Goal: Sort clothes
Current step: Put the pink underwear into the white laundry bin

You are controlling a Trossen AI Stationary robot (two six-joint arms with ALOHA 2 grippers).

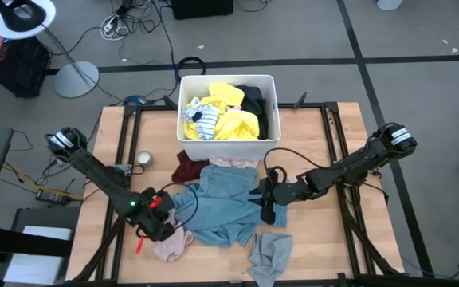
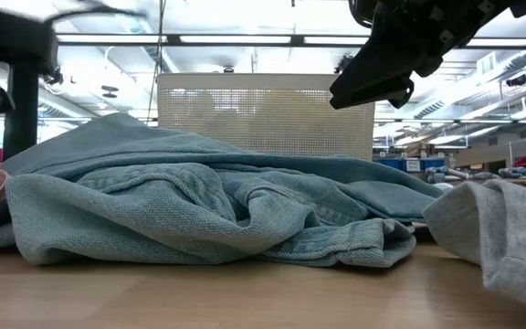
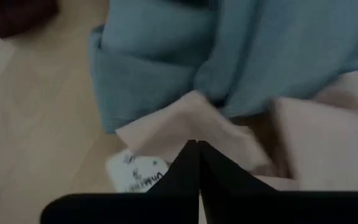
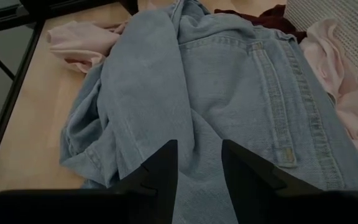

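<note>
Denim garment [image 1: 217, 207] crumpled, long axis unclear, partly covering pink cloth [image 1: 170, 245], left gripper [image 1: 159, 226] pressed closed beside it, right gripper [image 1: 266, 201] parted above denim.

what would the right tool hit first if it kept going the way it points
Most likely the light blue denim garment: the right tool, fingers apart, points onto its folds. Height above the cloth is unclear.

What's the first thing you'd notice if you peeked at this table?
The big light blue denim garment sprawls across the middle of the table, with the right end effector open at its right edge and the left end effector, fingers together, at its left edge over a pink garment. Behind it, the white bin glows with bright yellow clothes. A grey garment lies at the front edge.
</note>
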